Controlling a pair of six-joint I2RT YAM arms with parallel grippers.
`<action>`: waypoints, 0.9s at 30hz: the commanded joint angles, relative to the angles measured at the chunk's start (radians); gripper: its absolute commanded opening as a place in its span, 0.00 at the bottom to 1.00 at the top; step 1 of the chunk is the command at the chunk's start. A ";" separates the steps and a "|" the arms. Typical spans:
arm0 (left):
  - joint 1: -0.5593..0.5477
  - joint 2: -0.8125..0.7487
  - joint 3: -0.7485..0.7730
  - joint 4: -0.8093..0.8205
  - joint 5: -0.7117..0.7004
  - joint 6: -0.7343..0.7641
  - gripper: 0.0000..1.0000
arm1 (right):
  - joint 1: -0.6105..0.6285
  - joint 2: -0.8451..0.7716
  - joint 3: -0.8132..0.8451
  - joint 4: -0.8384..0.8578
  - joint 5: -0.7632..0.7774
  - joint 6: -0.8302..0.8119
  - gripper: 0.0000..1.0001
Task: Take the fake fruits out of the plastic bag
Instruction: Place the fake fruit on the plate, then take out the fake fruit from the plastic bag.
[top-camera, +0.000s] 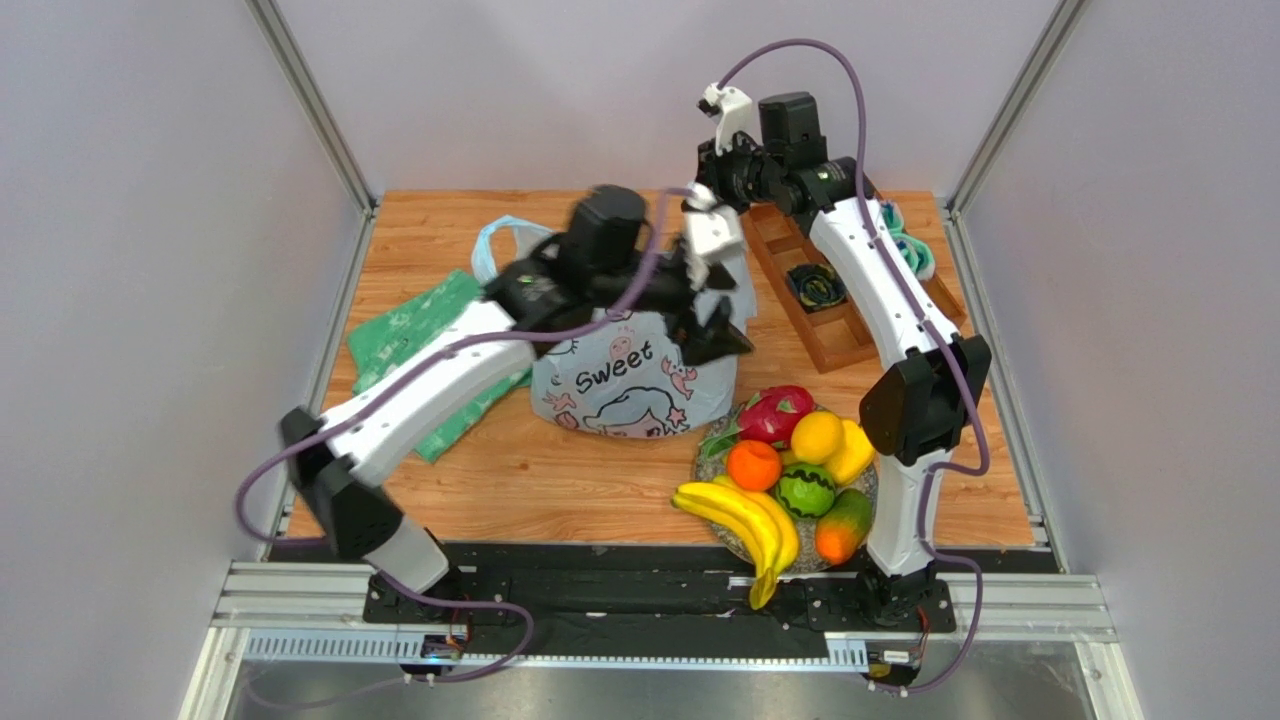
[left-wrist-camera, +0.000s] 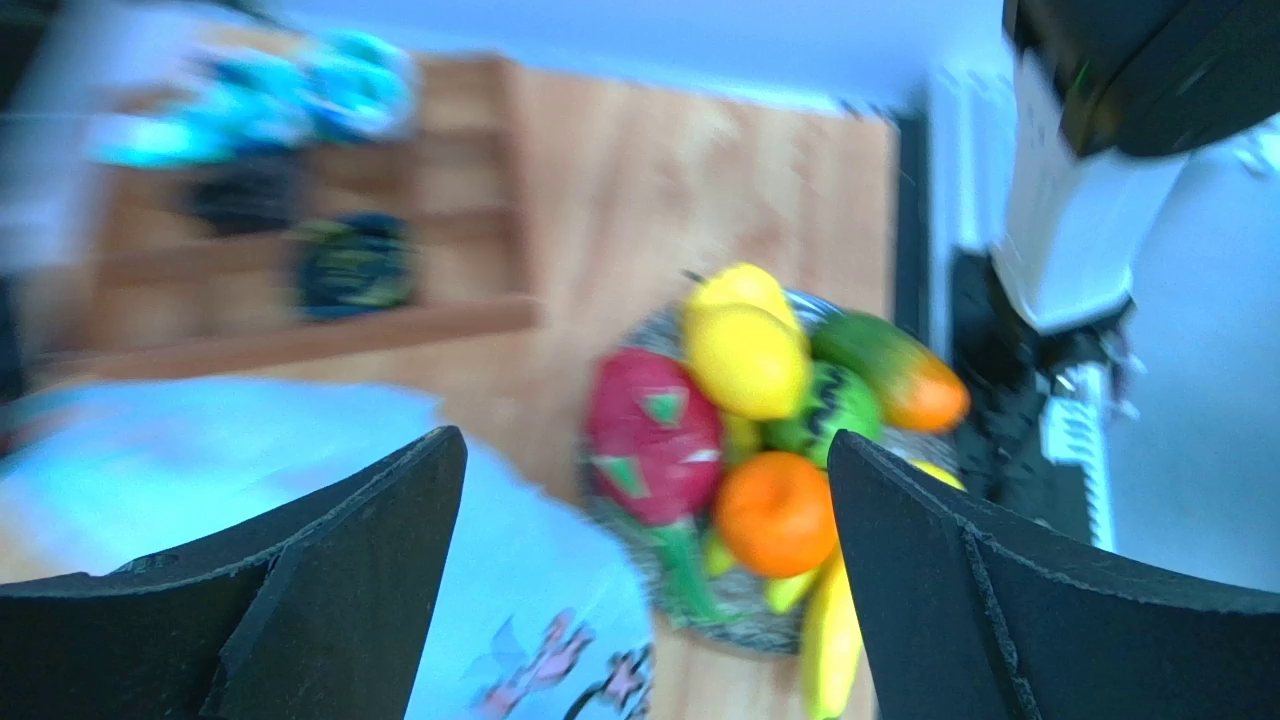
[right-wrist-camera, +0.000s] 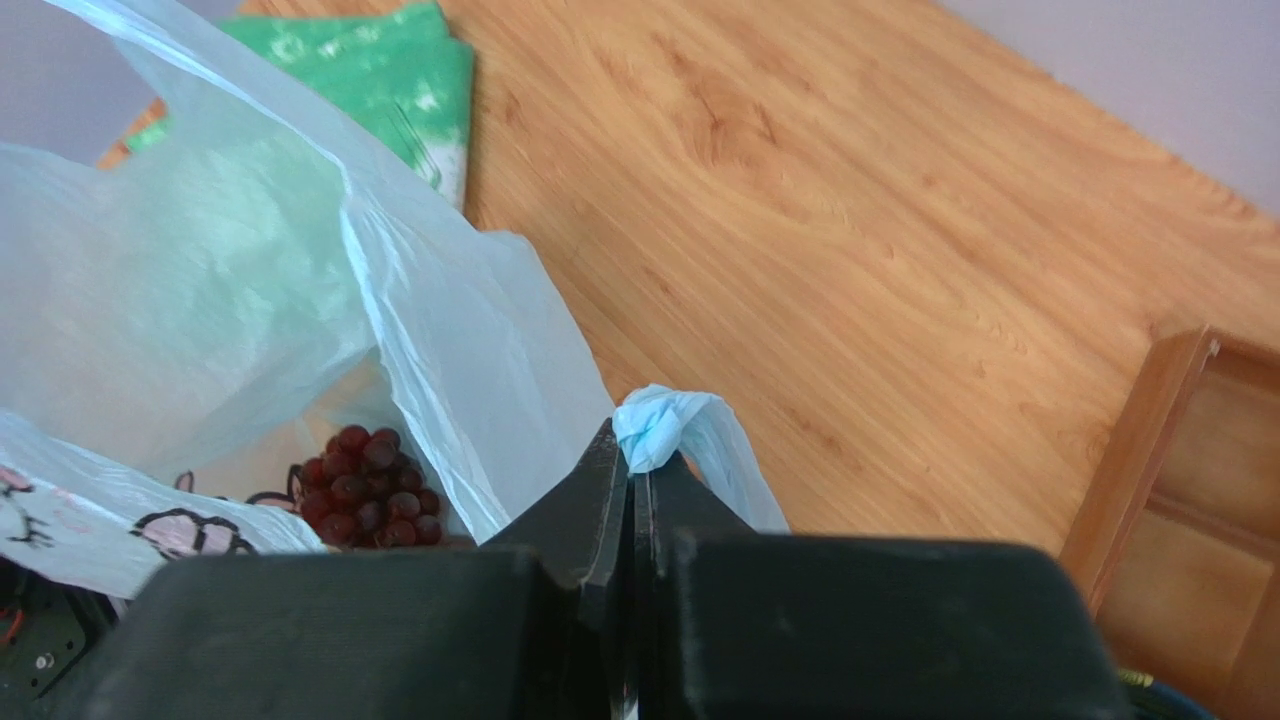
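Wooden table (top-camera: 496, 480) below: my right gripper (right-wrist-camera: 631, 465) clenches the plastic bag (right-wrist-camera: 451, 330) by its handle to hold it open; left gripper (left-wrist-camera: 643, 437), released, may reach grapes (right-wrist-camera: 368, 488) at lower left.

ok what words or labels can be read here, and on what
"Sweet": black lettering on the plastic bag, above its cartoon print, in the top view.
Left wrist view: the bag's print is too blurred to read.
No other text is legible.
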 joint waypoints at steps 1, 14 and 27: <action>0.132 -0.224 0.033 -0.123 -0.121 0.005 0.99 | 0.012 0.023 0.181 0.035 -0.069 0.040 0.00; 0.438 -0.315 -0.321 -0.033 -0.072 -0.212 0.85 | 0.227 -0.203 0.056 0.029 -0.068 -0.145 0.00; 0.449 -0.527 -0.458 0.055 0.186 -0.420 0.80 | 0.302 -0.525 -0.354 -0.224 0.164 -0.195 0.00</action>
